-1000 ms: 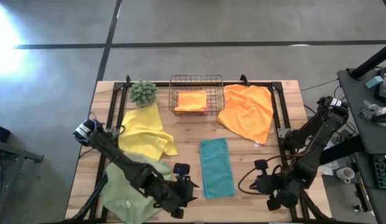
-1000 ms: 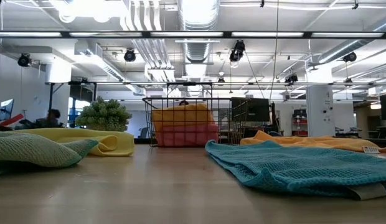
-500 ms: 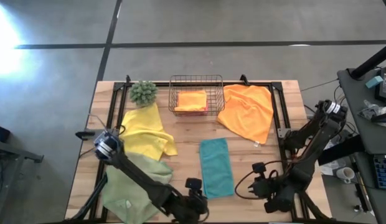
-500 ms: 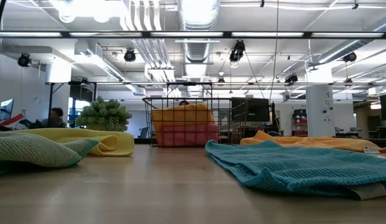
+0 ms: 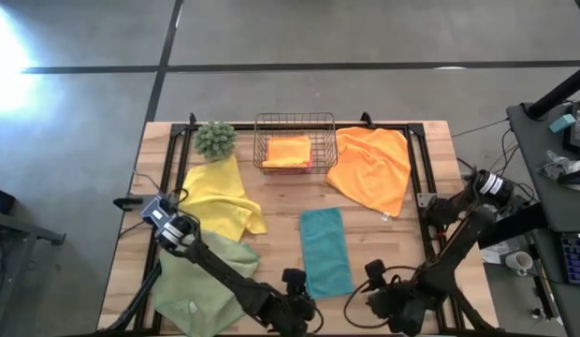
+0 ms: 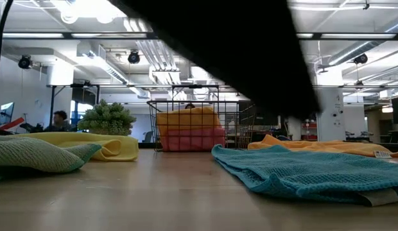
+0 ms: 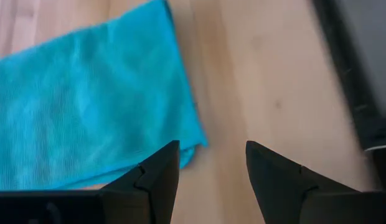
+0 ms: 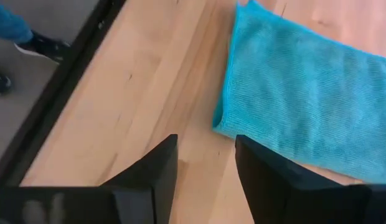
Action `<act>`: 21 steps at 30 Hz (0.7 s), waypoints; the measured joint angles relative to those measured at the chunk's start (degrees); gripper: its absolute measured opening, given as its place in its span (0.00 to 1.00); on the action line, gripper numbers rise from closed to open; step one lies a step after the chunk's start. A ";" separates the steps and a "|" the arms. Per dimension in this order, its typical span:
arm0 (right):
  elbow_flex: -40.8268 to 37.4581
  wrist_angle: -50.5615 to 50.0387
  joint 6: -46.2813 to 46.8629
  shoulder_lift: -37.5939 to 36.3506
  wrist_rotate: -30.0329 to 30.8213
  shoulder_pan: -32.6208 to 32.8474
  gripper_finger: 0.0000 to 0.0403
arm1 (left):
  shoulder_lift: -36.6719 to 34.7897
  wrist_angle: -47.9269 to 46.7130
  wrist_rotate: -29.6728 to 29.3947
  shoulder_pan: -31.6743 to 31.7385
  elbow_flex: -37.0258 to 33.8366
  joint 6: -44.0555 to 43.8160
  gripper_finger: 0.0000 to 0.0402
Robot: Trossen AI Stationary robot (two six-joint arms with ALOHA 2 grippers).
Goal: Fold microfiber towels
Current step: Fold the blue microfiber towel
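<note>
The teal towel (image 5: pixel 326 251) lies flat near the table's middle, folded into a long strip. My left gripper (image 5: pixel 299 311) hovers open at the towel's near left corner (image 7: pixel 192 144), with nothing between its fingers (image 7: pixel 211 168). My right gripper (image 5: pixel 379 300) hovers open over bare wood at the near right corner (image 8: pixel 221 122), its fingers (image 8: pixel 205 149) also holding nothing. A yellow towel (image 5: pixel 218 198) and a sage green towel (image 5: pixel 196 281) lie crumpled at the left. An orange towel (image 5: pixel 369 168) is spread at the back right.
A copper wire basket (image 5: pixel 295 140) at the back holds a folded orange towel (image 5: pixel 288 150) on a pink one (image 6: pixel 189 138). A spiky green plant (image 5: pixel 215 139) stands at the back left. A dark arm (image 6: pixel 237 51) fills the top of the low view. A person's feet (image 8: pixel 18 37) show beyond the table's edge.
Both grippers have come down toward the teal towel's near end, the left one moving toward the table's right edge and the right one toward its left edge. A dark arm has dropped into the top of the low view. The towels have kept still.
</note>
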 joint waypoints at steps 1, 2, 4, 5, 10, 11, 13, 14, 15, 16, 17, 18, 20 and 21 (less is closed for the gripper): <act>0.29 0.20 -0.23 0.89 0.03 -0.11 0.38 | 0.02 -0.01 0.06 0.30 -0.39 0.02 0.42; 0.56 0.25 -0.23 1.76 0.00 -0.14 0.38 | 0.02 0.06 0.20 0.52 -0.71 0.02 0.42; 1.41 0.19 -0.27 3.69 0.04 -0.14 0.38 | 0.02 0.25 0.79 0.97 -1.40 0.02 0.42; 1.86 0.28 -0.38 4.69 0.16 -0.14 0.37 | 0.02 0.12 1.11 1.14 -1.61 0.02 0.42; 3.90 0.11 -0.34 8.10 3.66 -0.29 0.38 | -0.01 0.33 1.32 1.84 -1.64 0.10 0.42; 4.09 0.07 -0.31 8.47 3.91 -0.46 0.38 | -0.01 0.25 1.34 1.84 -1.64 0.26 0.42; 4.43 0.07 -0.29 9.28 4.00 -0.79 0.38 | -0.01 0.03 1.38 1.84 -1.66 0.37 0.42; 4.50 0.07 -0.32 9.55 4.02 -0.99 0.38 | -0.01 0.14 1.38 1.84 -1.66 0.37 0.42; 4.52 0.03 -0.32 9.65 4.03 -1.18 0.38 | -0.01 0.20 1.38 1.84 -1.66 0.37 0.42; 4.52 0.09 -0.30 9.68 4.04 -1.43 0.38 | -0.01 0.24 1.38 1.84 -1.73 0.44 0.42; 4.44 0.29 -0.24 9.68 4.07 -1.65 0.37 | -0.01 0.19 1.38 1.86 -1.90 0.45 0.42; 4.34 0.32 -0.21 9.68 4.07 -1.92 0.37 | -0.01 0.18 1.38 1.84 -2.15 0.44 0.42; 4.10 0.17 -0.25 9.68 4.07 -2.45 0.37 | -0.01 0.20 1.43 1.84 -2.90 0.39 0.42; 4.06 0.17 -0.29 9.68 4.04 -2.68 0.37 | -0.01 0.47 1.74 1.84 -3.46 0.20 0.42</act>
